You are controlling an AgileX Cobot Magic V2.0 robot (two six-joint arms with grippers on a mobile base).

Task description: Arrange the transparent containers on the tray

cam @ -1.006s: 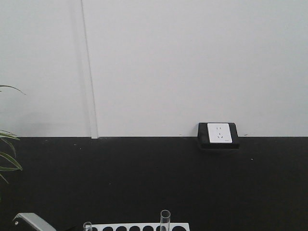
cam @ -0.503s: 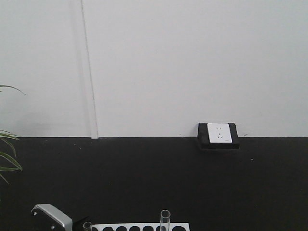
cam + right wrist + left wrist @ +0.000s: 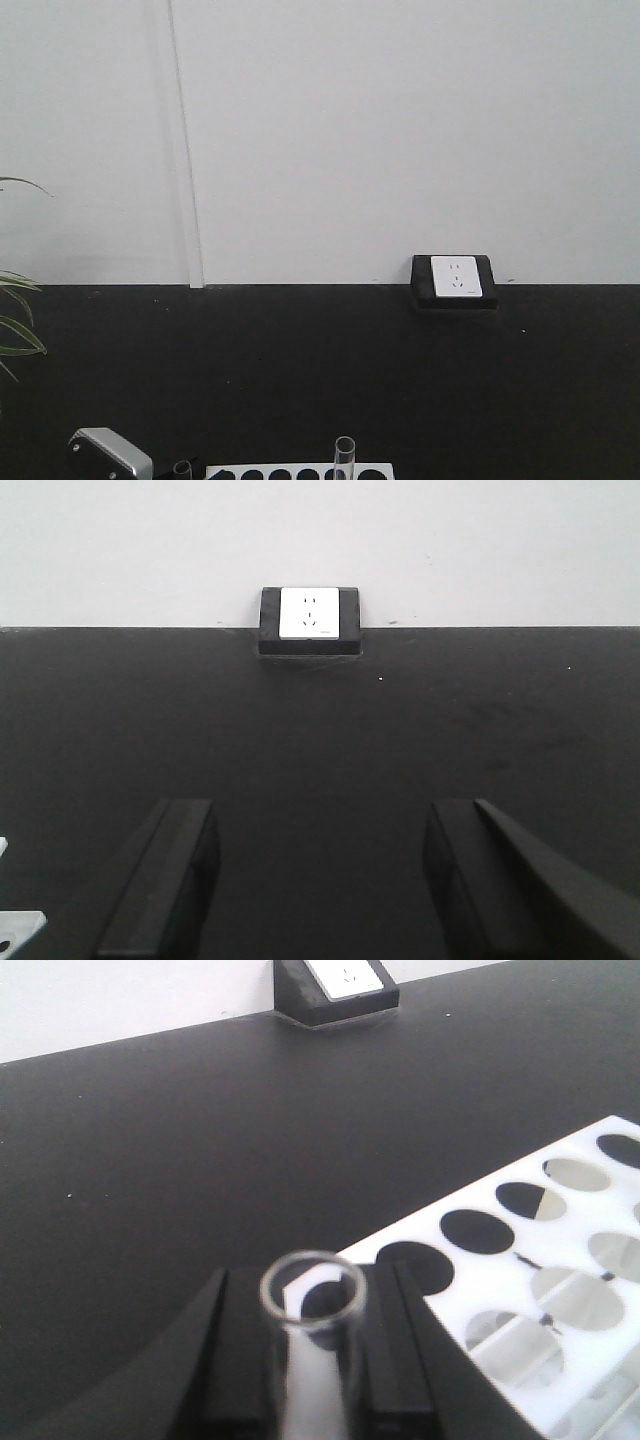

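Note:
A clear glass test tube (image 3: 312,1295) stands upright between the black fingers of my left gripper (image 3: 310,1280), which is shut on it just below the open rim. It sits over the corner hole of the white rack (image 3: 520,1290). The front view shows this tube (image 3: 183,468) at the bottom edge beside the grey body of my left arm (image 3: 110,452), and another tube (image 3: 344,455) standing upright in the rack (image 3: 300,472). My right gripper (image 3: 318,810) is open above bare black tabletop, holding nothing. The tray is the white rack.
A black socket box (image 3: 453,280) with a white face stands against the wall at the back of the black table. Green plant leaves (image 3: 15,330) reach in from the left edge. A white corner (image 3: 15,925) shows at the lower left of the right wrist view.
The grey body of my left arm has moved right, up to the left tube. That tube now looks darker, and the rack's visible left end sits slightly further right.

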